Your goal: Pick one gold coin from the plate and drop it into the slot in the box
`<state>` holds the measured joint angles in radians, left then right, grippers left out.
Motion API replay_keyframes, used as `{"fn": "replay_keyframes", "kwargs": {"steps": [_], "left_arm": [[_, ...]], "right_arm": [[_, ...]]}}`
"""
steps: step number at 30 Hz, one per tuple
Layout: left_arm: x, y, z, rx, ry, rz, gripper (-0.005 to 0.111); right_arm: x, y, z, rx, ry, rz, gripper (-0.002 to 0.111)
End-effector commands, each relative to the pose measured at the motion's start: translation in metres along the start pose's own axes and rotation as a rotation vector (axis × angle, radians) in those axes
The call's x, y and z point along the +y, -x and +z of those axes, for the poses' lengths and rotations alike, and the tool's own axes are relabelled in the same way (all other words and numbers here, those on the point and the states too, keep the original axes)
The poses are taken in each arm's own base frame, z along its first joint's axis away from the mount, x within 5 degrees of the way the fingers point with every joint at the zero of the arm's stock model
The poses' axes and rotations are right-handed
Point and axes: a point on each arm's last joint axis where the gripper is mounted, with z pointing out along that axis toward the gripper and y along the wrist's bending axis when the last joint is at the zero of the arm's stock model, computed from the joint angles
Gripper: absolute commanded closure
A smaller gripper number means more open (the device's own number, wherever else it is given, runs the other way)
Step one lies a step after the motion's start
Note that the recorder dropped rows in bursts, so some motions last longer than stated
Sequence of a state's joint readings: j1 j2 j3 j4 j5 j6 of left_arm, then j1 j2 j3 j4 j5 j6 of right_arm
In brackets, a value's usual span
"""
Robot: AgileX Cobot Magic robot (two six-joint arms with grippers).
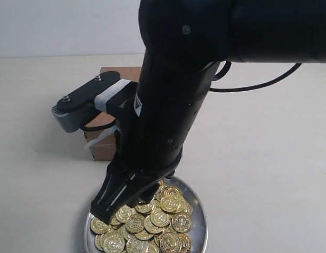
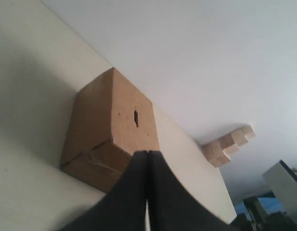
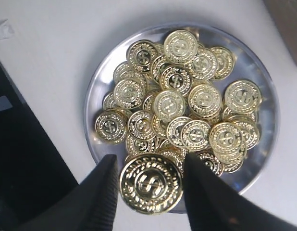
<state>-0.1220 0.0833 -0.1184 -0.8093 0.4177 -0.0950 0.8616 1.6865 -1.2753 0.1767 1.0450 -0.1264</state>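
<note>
The silver plate (image 1: 201,224) sits at the near edge of the table, heaped with gold coins (image 1: 157,221). My right gripper (image 1: 106,210) hangs just over its left side. In the right wrist view this gripper (image 3: 149,163) is shut on one gold coin (image 3: 150,183), gripped by its edges and lifted above the plate (image 3: 265,126) and the coin pile (image 3: 187,101). The brown box (image 1: 102,148) stands behind the plate, mostly hidden by the arm. From the left wrist the box (image 2: 103,120) shows its dark slot (image 2: 136,118). My left gripper (image 2: 147,154) is shut and empty, short of the box.
The thick black right arm (image 1: 173,95) and its grey wrist camera mount (image 1: 73,108) cover the box top in the exterior view. A stack of light wooden blocks (image 2: 228,143) stands far behind the box. A black cable (image 1: 258,84) trails on the right.
</note>
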Motion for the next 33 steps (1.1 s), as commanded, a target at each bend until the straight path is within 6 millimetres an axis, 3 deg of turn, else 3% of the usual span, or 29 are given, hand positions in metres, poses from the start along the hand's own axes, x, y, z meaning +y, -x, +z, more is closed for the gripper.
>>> {"fn": "replay_keyframes", "kwargs": {"steps": [1,10,21,28,33], "left_arm": [[-0.01,-0.006,-0.001,0.085,-0.094,0.029,0.106],[-0.01,-0.022,0.016,0.388,-0.049,-0.107,0.09],[-0.02,-0.017,0.052,0.573,-0.148,-0.135,0.063],[-0.042,0.001,0.094,0.821,-0.257,-0.103,0.063],[-0.04,0.002,0.119,0.981,-0.301,-0.124,0.063]], "right_arm": [[0.004,-0.005,-0.015,-0.027,0.015,-0.071,0.074],[0.01,-0.016,-0.039,-0.04,0.031,-0.196,0.076],[0.009,-0.015,-0.04,-0.063,0.024,-0.264,0.076],[0.009,-0.015,-0.04,-0.063,0.024,-0.289,0.076],[0.009,-0.015,-0.04,-0.063,0.023,-0.294,0.076]]}}
